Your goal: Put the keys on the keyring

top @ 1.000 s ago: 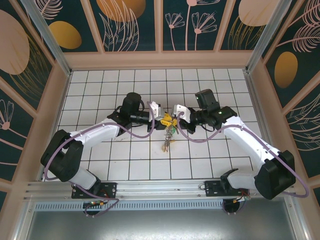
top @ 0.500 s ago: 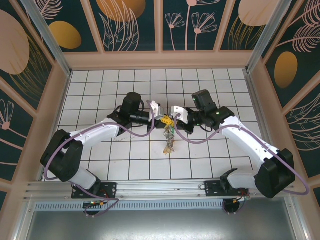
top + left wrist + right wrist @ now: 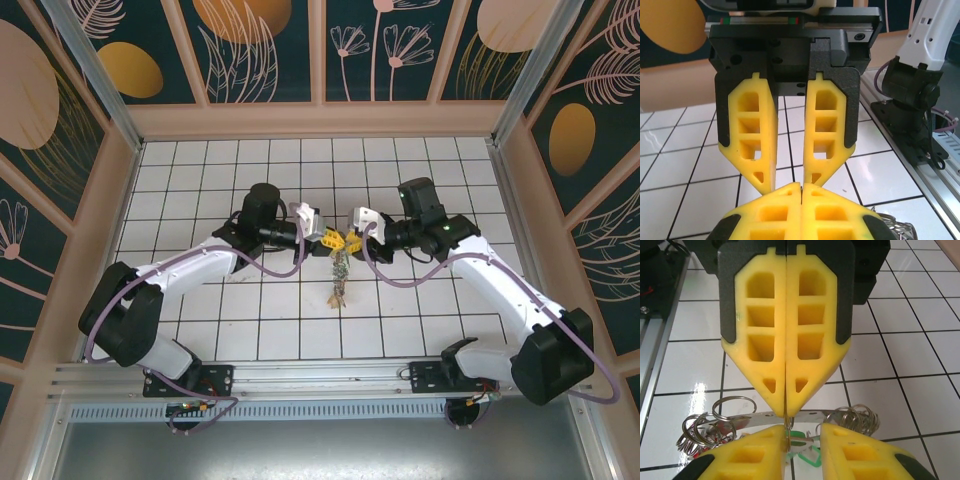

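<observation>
keys [image 3: 339, 282] hang in a bunch just over the tiled table [image 3: 200, 180], under both grippers | right gripper [image 3: 803, 440] narrowly parted, green tag [image 3: 809, 454] in the gap | left gripper [image 3: 785, 407] pinched closed on the flat keyring [image 3: 762, 414], tip to tip with the right | small wire rings [image 3: 732, 407] bunched along the keyring

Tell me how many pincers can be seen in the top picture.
2. The left pincer and the right pincer meet tip to tip above the middle of the table, with the keys just on their near side. None seems hidden.
</observation>
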